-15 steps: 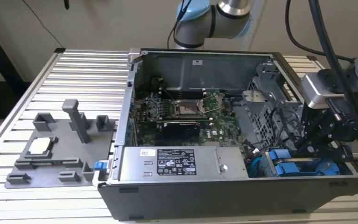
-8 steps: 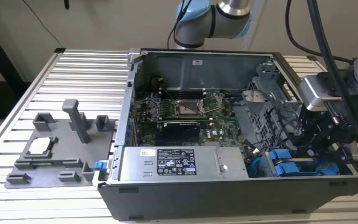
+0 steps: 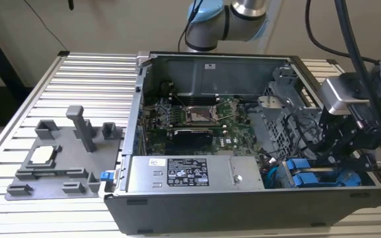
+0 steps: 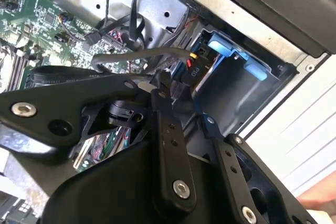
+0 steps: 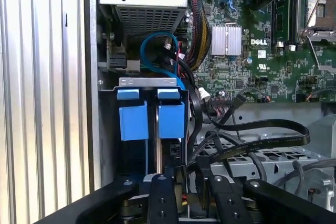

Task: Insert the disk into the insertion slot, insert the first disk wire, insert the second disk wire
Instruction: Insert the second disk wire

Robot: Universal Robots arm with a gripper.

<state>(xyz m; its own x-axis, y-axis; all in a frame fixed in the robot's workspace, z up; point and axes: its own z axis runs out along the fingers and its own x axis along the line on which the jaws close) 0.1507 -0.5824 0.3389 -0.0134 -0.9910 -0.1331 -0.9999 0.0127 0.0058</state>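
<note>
The disk (image 5: 170, 153) sits in the slot (image 5: 149, 85) of the drive cage, at the case's (image 3: 177, 208) near corner on the exterior view's right; in the first wrist view it is a thin edge standing below the blue tabs (image 5: 171, 119), so we judge the insertion itself done. What we are working on now looks like a wire. In the second wrist view the hand (image 4: 181, 98) hangs just in front of a black connector (image 4: 190, 69) with red and yellow leads, which lies close to the blue bracket (image 4: 223, 48) at the bay's mouth. The two fingers (image 4: 168, 129) converge toward that plug, and we judge them pinched on it or on its cable, though the contact itself is hidden and we cannot tell for sure.

To do this step well, we keep the plug square to the disk's socket and push along the socket's axis, not across it. The black cables (image 5: 252, 132) loop right beside the bay, so we watch that none gets trapped between plug and drive. We press gently and evenly, since a tilted connector can jam. The motherboard (image 5: 262, 51) lies just beyond the cage, and the power supply (image 3: 187, 173) flanks it; we stay clear of both.
</note>
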